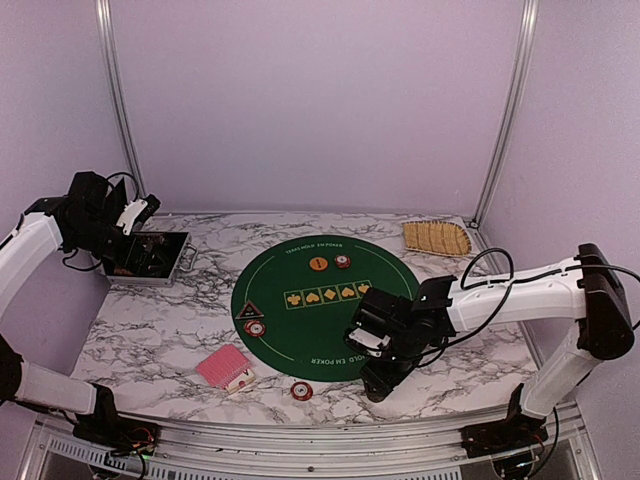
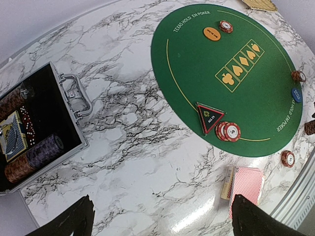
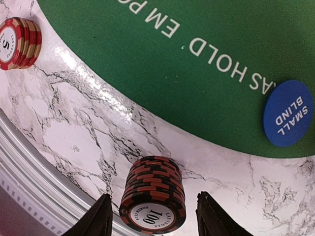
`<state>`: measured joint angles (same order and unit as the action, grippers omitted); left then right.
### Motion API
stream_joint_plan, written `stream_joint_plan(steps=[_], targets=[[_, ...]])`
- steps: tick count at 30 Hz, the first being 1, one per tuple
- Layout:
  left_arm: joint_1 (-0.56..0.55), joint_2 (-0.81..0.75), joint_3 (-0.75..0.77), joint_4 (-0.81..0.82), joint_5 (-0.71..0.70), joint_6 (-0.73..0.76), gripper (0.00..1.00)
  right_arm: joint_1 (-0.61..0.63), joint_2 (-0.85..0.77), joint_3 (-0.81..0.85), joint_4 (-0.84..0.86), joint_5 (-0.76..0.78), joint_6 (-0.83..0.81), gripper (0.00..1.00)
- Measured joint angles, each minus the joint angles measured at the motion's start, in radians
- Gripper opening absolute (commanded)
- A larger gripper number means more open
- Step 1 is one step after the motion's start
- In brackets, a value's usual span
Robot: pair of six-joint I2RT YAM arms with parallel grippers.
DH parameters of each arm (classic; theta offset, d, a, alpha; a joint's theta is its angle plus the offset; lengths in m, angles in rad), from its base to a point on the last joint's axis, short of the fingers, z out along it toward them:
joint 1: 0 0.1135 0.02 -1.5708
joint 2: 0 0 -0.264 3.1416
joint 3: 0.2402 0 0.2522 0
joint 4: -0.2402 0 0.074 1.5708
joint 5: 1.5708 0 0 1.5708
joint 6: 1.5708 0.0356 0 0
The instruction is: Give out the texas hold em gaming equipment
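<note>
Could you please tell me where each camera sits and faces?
Top external: above, behind the bases, looking down on the marble table; left arm, right arm show.
Left wrist: high at left, looking over the open case and green mat; fingertips show.
Right wrist: low, facing the dark chip stack between its fingers.
Wrist views share the blue button.

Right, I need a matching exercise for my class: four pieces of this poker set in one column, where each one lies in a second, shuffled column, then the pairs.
Column one
1 blue round button
2 dark triangular button
3 red-backed cards
4 chip stack marked 100

Column two
A on the marble table, between the right gripper's fingers
B on the green mat, beside a red-and-white chip stack
C at the mat's edge, by the white lettering
D on the table, no gripper around them

Pairs: 1-C, 2-B, 3-D, 4-A
</note>
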<state>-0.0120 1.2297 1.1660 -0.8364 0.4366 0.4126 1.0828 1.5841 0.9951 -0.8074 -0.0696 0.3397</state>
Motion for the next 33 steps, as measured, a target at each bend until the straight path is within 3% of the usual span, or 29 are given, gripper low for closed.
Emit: stream_joint_plan(steps=[3,9,13,18,33], targets=[[0.0,0.0,0.0,0.0,0.0,0.0,0.99,0.0,0.0,0.0,0.0,0.002,0.0,0.48],[0.0,0.0,0.0,0.0,0.0,0.0,0.99,0.0,0.0,0.0,0.0,0.004,0.0,0.47],[0.0,0.0,0.0,0.0,0.0,0.0,0.99,0.0,0.0,0.0,0.0,0.004,0.0,0.55],[0.0,0.0,0.0,0.0,0.0,0.0,0.99,0.002,0.0,0.0,0.0,0.003,-0.003,0.56],[0.0,0.0,0.0,0.0,0.0,0.0,0.99,0.002,0.002,-0.013,0.006,0.003,-0.014,0.42]])
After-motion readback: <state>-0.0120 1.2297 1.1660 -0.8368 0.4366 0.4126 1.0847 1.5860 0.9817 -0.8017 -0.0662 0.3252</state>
